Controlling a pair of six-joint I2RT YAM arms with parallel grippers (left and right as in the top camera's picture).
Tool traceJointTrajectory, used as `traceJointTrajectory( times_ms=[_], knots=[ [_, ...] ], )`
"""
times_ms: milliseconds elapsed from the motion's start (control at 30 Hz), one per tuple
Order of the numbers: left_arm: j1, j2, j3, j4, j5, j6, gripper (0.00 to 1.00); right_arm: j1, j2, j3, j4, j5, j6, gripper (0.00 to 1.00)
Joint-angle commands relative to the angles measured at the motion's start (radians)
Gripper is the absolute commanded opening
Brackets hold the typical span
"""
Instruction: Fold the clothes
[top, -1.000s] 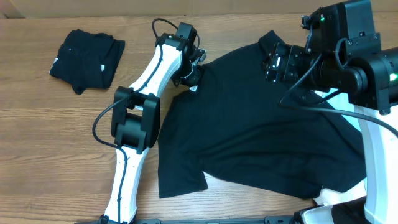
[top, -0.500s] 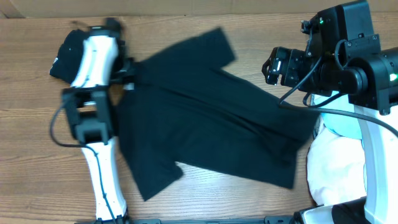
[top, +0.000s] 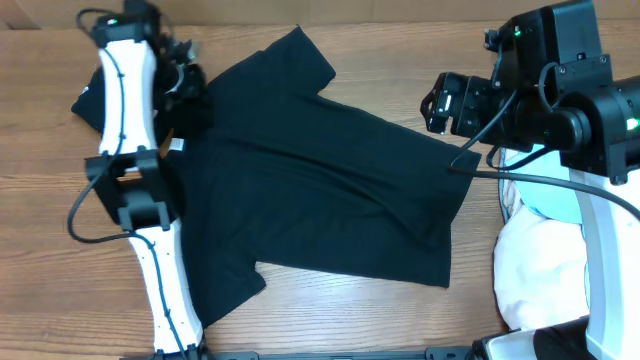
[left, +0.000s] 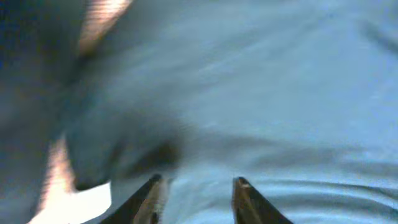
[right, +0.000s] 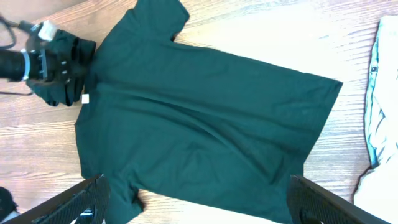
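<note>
**Black shirt (top: 320, 190) spread flat on the table (top: 330, 315)**

The shirt lies open across the wood, 1 sleeve pointing to the far edge and a white tag (right: 86, 98) at the collar. The left gripper (left: 196, 186) sits at that collar, its 2 fingers a little apart above blurred cloth. The right gripper (right: 198, 180) hangs high over the shirt, jaws wide, holding nothing. White pieces (top: 535, 275) lie at the right.

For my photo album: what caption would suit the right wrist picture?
A black shirt lies spread flat on the wooden table, the left gripper by its collar.
</note>
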Motion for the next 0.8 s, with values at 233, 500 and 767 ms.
traceJointTrajectory(
  times_ms=[233, 500, 767],
  knots=[
    [-0.172, 0.025, -0.130, 0.277, -0.012, 0.048, 0.04, -0.004, -0.003, 0.012, 0.001, 0.017, 0.011, 0.94],
    [-0.226, 0.025, -0.296, 0.455, 0.044, 0.076, 0.04, -0.004, -0.003, 0.012, -0.011, 0.017, 0.032, 0.86],
    [-0.217, 0.025, -0.380, 0.612, -0.175, -0.043, 0.04, -0.004, 0.005, -0.024, -0.011, 0.017, 0.032, 0.86]
  ],
)
